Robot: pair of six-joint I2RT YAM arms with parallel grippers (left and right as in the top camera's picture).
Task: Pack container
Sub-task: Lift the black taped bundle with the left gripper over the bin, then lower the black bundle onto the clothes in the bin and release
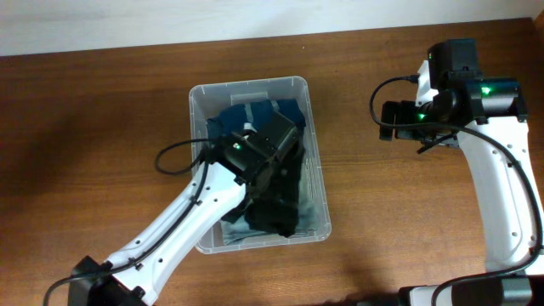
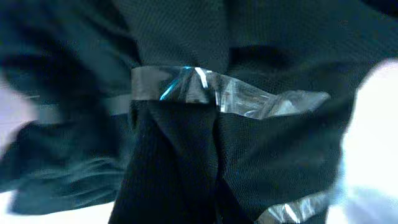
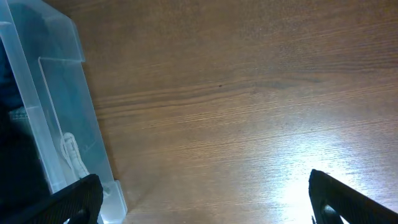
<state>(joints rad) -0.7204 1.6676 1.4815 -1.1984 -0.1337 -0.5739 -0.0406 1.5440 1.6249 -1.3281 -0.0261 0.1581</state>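
Dark fabric (image 2: 186,155) fills your left wrist view since your left gripper (image 1: 274,160) is buried in it, likely tamping it into the container (image 1: 317,170) centre-frame overhead, grip unreadable; your right gripper (image 3: 205,202) hangs spread and empty at the container's 2 o'clock.

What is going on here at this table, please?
The left gripper is down inside the clear container, in among the dark clothing that fills most of it. Its wrist view shows only dark fabric with a shiny strip, so I cannot tell whether it grips anything. The right gripper hangs open over the wooden table, to the right of the container, holding nothing.
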